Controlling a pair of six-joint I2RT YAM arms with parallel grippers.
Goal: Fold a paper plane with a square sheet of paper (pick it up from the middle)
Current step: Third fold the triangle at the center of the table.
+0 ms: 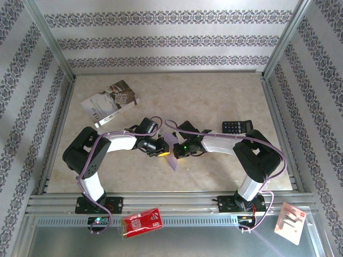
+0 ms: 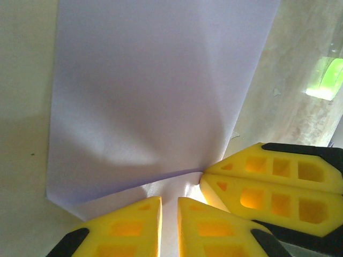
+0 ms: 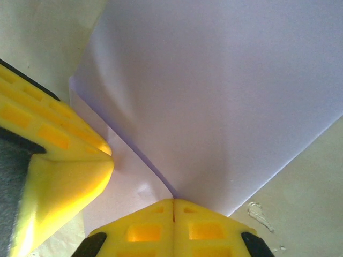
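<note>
The square sheet of paper [image 1: 172, 156] is pale lilac and partly folded, standing up off the table between my two grippers at the middle. In the right wrist view the paper [image 3: 214, 96] has a crease running down into my right gripper [image 3: 173, 201], which is shut on it. My left gripper [image 2: 169, 199] stands right beside it with a narrow gap between its yellow fingers, and a lower layer of the paper [image 2: 150, 91] shows through that gap. The right gripper's fingers [image 2: 268, 187] pinch the fold just to its right. No finished paper plane is in view.
A grey-white printed booklet [image 1: 110, 103] lies at the back left. A black calculator [image 1: 237, 127] sits close behind the right arm. A red packet [image 1: 142, 221] and a white-and-red card [image 1: 291, 221] lie on the near metal shelf. Patterned walls and aluminium posts enclose the table.
</note>
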